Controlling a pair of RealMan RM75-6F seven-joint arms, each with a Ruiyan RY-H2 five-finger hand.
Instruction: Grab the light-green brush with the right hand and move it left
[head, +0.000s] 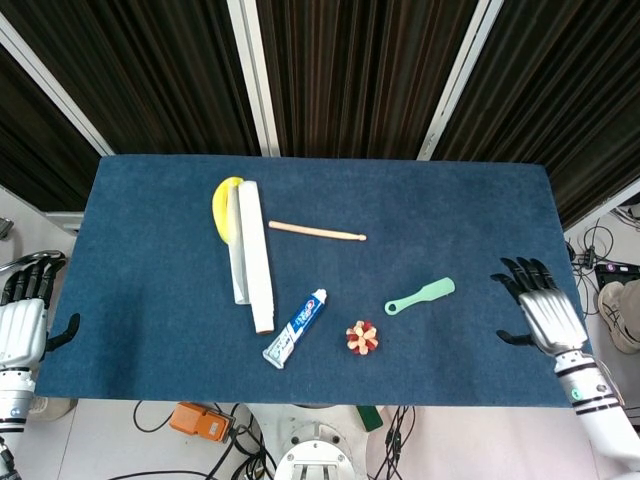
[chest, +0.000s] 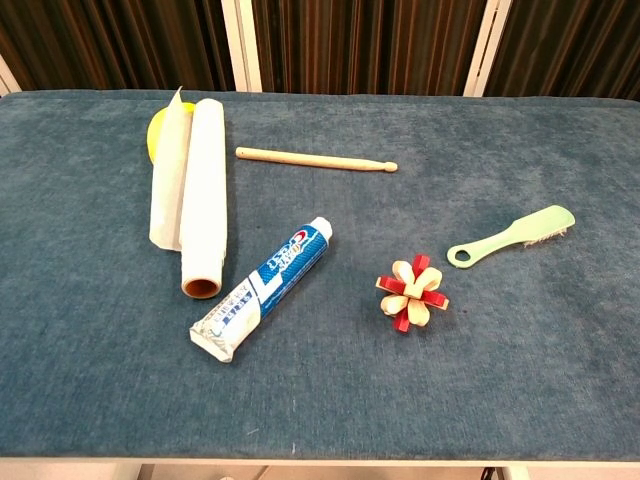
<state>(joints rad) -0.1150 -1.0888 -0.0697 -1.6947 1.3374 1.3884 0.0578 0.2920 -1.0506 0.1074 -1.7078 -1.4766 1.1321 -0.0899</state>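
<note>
The light-green brush (head: 420, 295) lies flat on the blue table right of centre, its ringed handle end pointing left; in the chest view the brush (chest: 511, 236) shows bristles under its right end. My right hand (head: 537, 312) hovers over the table's right edge, right of the brush and apart from it, fingers spread and empty. My left hand (head: 22, 325) hangs off the table's left edge, fingers apart, holding nothing. Neither hand shows in the chest view.
A red-and-cream wooden knot toy (head: 362, 337) sits just left and below the brush. Further left lie a toothpaste tube (head: 296, 327), a white paper roll (head: 252, 255) over a yellow object (head: 224, 204), and a wooden drumstick (head: 317, 231).
</note>
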